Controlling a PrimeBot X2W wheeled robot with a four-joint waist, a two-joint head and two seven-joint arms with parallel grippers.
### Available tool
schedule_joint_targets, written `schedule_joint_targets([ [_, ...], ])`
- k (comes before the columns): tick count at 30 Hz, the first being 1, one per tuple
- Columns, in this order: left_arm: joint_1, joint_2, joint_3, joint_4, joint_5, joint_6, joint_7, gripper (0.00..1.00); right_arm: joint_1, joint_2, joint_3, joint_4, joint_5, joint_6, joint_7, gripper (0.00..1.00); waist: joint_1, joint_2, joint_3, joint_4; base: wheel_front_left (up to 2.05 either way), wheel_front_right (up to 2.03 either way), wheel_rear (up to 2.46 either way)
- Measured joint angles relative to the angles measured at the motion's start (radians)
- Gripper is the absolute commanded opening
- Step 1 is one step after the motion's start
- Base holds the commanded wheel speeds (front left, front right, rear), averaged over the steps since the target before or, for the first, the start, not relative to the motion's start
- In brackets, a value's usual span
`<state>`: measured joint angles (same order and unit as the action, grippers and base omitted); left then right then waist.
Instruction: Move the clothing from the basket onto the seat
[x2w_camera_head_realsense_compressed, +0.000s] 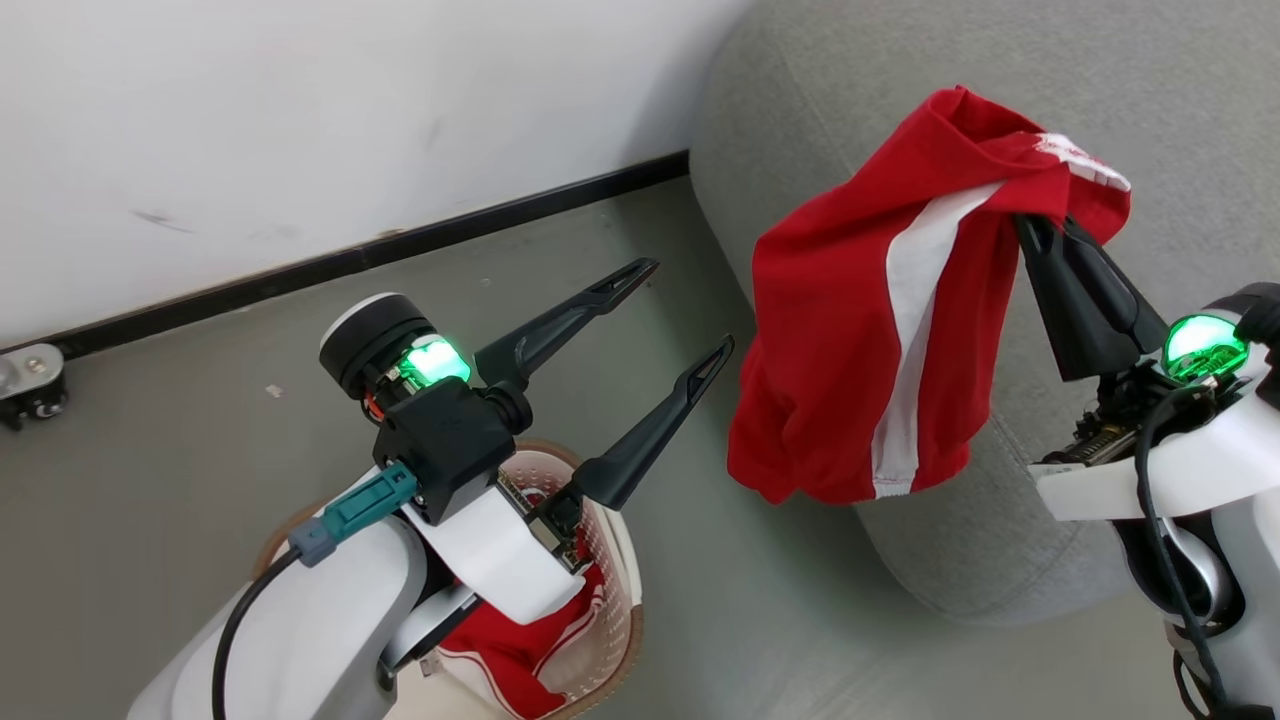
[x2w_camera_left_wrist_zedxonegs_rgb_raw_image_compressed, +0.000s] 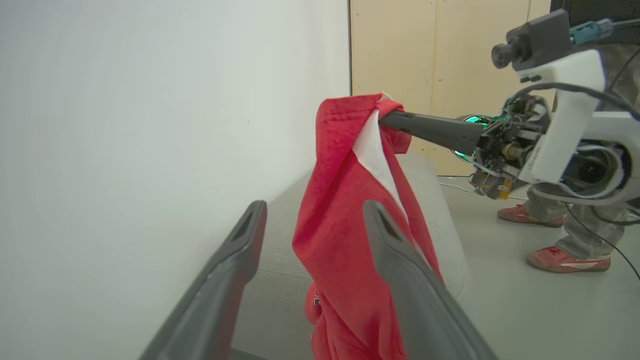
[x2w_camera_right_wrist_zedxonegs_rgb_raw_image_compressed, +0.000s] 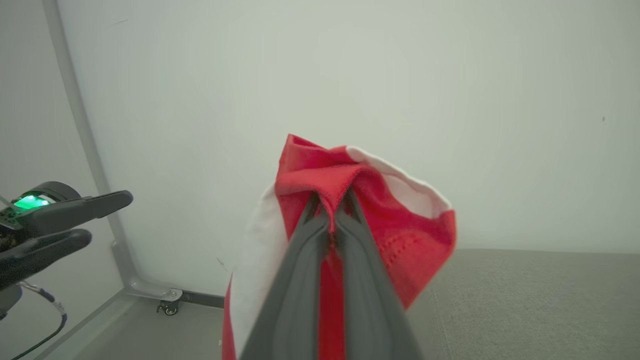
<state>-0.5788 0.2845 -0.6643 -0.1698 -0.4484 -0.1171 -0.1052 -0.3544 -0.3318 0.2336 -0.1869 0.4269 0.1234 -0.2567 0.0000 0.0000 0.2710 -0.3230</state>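
Observation:
A red garment with a white stripe (x2w_camera_head_realsense_compressed: 860, 340) hangs from my right gripper (x2w_camera_head_realsense_compressed: 1040, 228), which is shut on its top edge, above the near end of the grey sofa (x2w_camera_head_realsense_compressed: 1150, 90). The right wrist view has the two fingers pinching the red cloth (x2w_camera_right_wrist_zedxonegs_rgb_raw_image_compressed: 350, 185). From the left wrist view the same garment (x2w_camera_left_wrist_zedxonegs_rgb_raw_image_compressed: 345, 210) dangles over the sofa (x2w_camera_left_wrist_zedxonegs_rgb_raw_image_compressed: 280, 250). My left gripper (x2w_camera_head_realsense_compressed: 690, 310) stands open and holds nothing, raised above the cream basket (x2w_camera_head_realsense_compressed: 625, 560). A second red garment (x2w_camera_head_realsense_compressed: 520, 650) lies inside the basket, partly hidden by my left arm.
A white wall (x2w_camera_head_realsense_compressed: 300, 100) with a dark baseboard runs behind the grey floor (x2w_camera_head_realsense_compressed: 150, 480). A small caster bracket (x2w_camera_head_realsense_compressed: 30, 380) sits by the wall at the left. A person's red shoes (x2w_camera_left_wrist_zedxonegs_rgb_raw_image_compressed: 570, 257) stand on the floor beyond the sofa.

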Motion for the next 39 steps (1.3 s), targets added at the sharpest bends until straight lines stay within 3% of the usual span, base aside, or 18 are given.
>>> schedule_joint_targets([
  [21,-0.03,0.032,0.002,-0.006,0.002,0.0,0.043,1.0,0.005,0.041,-0.018,-0.036,-0.008,0.0,0.0,0.0,0.0,0.0,0.073,-0.135,0.0,0.0,0.0],
  [30,-0.03,0.039,0.001,-0.035,0.009,0.004,0.074,1.0,-0.047,0.034,-0.048,-0.034,-0.005,0.0,0.0,0.0,0.0,0.0,0.122,-0.152,0.0,0.0,0.0],
  [39,-0.031,0.062,0.002,-0.068,0.015,0.016,0.11,1.0,-0.169,-0.018,-0.099,-0.021,0.028,0.0,0.0,0.0,0.0,0.0,0.179,-0.14,0.0,0.0,0.0],
])
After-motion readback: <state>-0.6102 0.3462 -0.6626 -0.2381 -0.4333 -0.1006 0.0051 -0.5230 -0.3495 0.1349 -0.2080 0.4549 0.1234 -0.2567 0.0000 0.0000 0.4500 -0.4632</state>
